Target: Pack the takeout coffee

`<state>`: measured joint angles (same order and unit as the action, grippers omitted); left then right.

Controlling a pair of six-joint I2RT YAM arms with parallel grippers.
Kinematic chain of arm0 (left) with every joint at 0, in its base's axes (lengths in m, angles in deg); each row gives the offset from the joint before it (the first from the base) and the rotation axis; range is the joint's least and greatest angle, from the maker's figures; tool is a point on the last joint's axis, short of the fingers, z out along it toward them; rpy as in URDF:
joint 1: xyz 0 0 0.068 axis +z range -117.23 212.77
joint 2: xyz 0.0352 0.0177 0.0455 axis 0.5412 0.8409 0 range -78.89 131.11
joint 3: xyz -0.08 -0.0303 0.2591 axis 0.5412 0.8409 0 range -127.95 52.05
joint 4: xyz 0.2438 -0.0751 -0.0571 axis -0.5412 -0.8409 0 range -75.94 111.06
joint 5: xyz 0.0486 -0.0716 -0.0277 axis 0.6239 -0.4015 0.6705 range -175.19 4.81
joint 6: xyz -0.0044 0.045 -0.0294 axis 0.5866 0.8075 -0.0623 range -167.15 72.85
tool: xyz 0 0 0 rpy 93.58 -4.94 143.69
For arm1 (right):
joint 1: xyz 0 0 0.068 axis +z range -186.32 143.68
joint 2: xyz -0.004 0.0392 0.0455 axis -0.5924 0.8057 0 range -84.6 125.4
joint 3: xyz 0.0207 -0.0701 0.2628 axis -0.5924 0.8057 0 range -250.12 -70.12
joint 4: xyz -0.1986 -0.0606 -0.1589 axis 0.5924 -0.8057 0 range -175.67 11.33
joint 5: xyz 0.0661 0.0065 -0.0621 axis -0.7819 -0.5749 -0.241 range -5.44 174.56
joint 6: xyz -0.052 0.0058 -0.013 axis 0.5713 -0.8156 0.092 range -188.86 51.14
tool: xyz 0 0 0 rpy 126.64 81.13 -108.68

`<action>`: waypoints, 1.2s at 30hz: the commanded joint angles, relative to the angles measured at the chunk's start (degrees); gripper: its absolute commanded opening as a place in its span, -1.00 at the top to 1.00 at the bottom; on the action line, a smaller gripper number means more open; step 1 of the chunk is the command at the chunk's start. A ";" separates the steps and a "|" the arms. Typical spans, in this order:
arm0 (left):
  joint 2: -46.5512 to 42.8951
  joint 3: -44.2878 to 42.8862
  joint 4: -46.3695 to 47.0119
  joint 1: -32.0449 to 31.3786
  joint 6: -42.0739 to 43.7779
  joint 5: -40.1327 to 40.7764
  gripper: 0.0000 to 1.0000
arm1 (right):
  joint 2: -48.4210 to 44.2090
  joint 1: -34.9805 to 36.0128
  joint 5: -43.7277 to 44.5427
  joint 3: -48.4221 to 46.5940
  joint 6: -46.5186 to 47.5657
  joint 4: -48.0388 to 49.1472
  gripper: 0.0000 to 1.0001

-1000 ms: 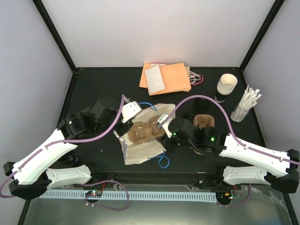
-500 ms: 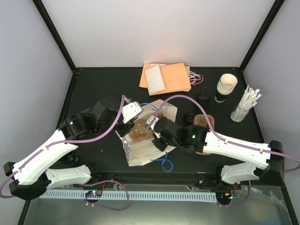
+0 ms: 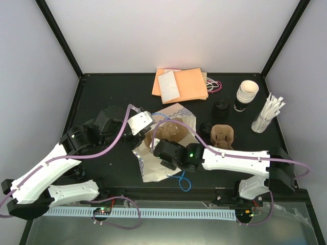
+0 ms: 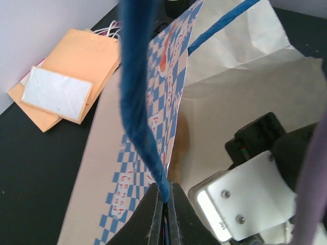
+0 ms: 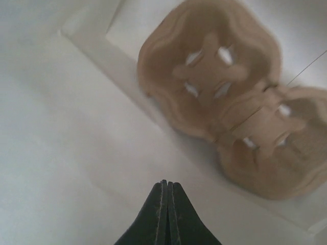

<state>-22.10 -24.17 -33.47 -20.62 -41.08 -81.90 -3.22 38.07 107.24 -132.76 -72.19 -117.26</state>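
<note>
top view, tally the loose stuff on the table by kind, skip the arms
pulp cup carriers: 2
round black lids: 2
checked paper bag: 1
stack of cream cups: 1
orange paper pile: 1
holder of white sticks: 1
total: 8

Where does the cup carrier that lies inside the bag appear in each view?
Top external: cup carrier at centre, in the paper bag's mouth.
Left wrist: not clearly in view.
Right wrist: upper right, on the bag's white inside.
Shared landmark: the paper bag.
</note>
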 commanded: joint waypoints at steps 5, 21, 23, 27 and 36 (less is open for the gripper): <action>-2.07 0.64 3.66 -0.49 1.82 -5.07 0.97 | 1.54 0.27 4.93 1.25 12.65 3.52 0.98; -2.27 1.36 3.33 -0.58 3.27 -9.23 0.97 | -3.99 0.31 5.49 7.71 28.21 7.61 0.98; -2.50 1.41 3.45 -0.58 3.25 -9.31 0.97 | -4.41 0.31 5.28 8.64 28.86 7.68 0.98; -3.34 1.79 4.08 -0.58 3.25 -8.59 0.97 | -3.15 0.39 2.79 10.25 27.86 7.97 0.98; -3.82 2.95 4.65 -0.58 3.68 -8.86 0.97 | 0.30 2.93 8.43 16.10 28.72 20.76 0.98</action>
<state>-25.77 -20.92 -31.46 -20.95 -38.51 -89.81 -4.09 40.54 113.57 -117.00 -44.50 -103.44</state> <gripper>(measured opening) 0.016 0.022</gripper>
